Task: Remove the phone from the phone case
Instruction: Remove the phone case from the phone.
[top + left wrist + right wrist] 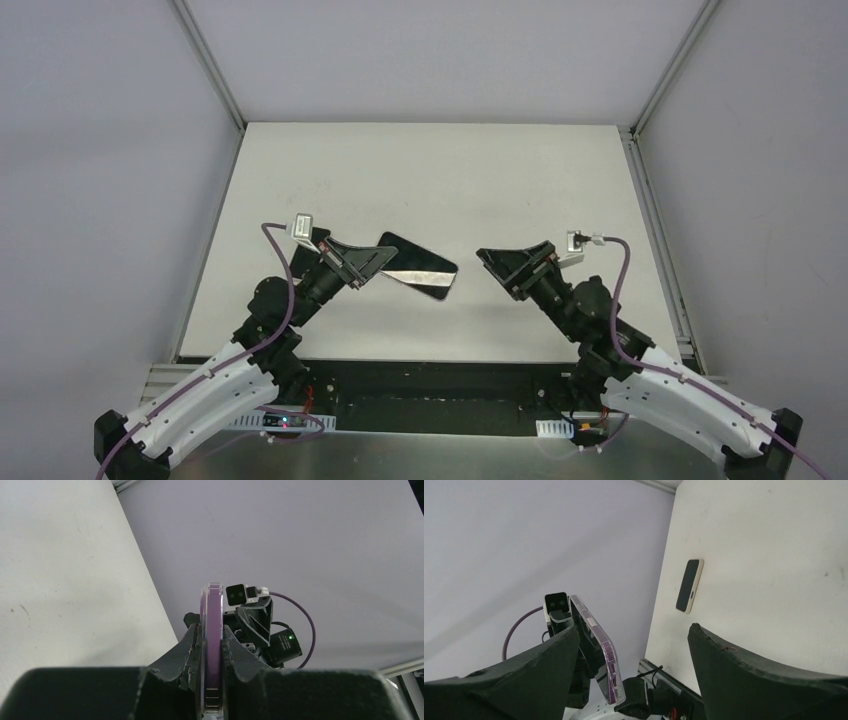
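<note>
A purple phone (420,262) with a dark glossy face sits inside a clear phone case (613,672). My left gripper (380,262) is shut on one end of it and holds it dark face up above the table. In the left wrist view the purple edge of the phone (213,625) stands squeezed between both fingers, with the clear case rim (203,610) beside it. My right gripper (497,273) faces the phone's free end from the right, a short gap away. Its jaws stand wide open and hold nothing. In the right wrist view the cased phone (599,635) hangs beyond the left finger (539,670).
The white table (440,180) is walled by lavender panels on three sides. A small dark slab with a pale rim (689,586) lies on the table near the left wall, seen whole only in the right wrist view. A metal rail (659,672) runs along the near edge.
</note>
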`<state>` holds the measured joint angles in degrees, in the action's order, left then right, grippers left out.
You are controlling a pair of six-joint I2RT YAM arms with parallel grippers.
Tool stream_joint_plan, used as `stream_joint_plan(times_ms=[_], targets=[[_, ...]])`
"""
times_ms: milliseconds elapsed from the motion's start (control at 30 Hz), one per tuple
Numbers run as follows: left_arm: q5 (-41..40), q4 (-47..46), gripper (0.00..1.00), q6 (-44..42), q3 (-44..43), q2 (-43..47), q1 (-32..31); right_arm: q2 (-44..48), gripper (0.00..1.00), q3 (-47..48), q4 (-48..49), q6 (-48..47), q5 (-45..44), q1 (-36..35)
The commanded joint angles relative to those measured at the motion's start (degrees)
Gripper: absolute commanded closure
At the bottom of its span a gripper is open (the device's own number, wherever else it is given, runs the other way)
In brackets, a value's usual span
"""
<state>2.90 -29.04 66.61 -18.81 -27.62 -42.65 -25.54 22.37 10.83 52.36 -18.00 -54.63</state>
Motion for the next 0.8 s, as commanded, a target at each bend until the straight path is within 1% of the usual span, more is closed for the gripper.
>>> stream_joint_plan(times_ms=[0, 67, 167, 300, 400, 500, 700, 767], targets=[[1.15, -6.3, 1.0, -0.85, -2.46, 1.92, 0.29, -5.27, 0.19, 3.77, 8.24, 6.8, 11.53, 2.38], [1.05, -6.67, 1.0, -1.36, -2.38, 2.12, 0.3, -6.73, 0.21, 3.09, 12.08, 8.58, 13.78, 3.97], [0.42, -7.22, 1.0, -1.75, -2.61, 1.99, 0.29, -8.96, 0.23, 1.21, 20.56, 11.67, 17.28, 6.36], [0.77, -7.73, 1.0, -2.63, -3.67, 1.03, 0.31, -13.59, 0.27, 0.94, 27.05, 13.32, 22.18, 8.27], [1.03, -8.32, 1.0, -3.42, -4.58, -0.38, 0.29, -16.89, 0.32, 0.82, 32.1, 14.01, 24.55, 8.53], [0.52, -9.03, 1.0, -3.59, -5.44, -2.0, 0.3, -18.43, 0.33, 0.35, 33.54, 14.13, 25.05, 8.51], [1.45, -10.13, 1.0, -3.36, -7.34, -4.94, 0.29, -16.84, 0.34, -0.69, 31.84, 12.49, 24.14, 8.62], [1.46, -10.45, 1.0, -3.09, -7.55, -5.59, 0.29, -16.7, 0.37, -0.79, 31.77, 12.48, 24.45, 8.61]])
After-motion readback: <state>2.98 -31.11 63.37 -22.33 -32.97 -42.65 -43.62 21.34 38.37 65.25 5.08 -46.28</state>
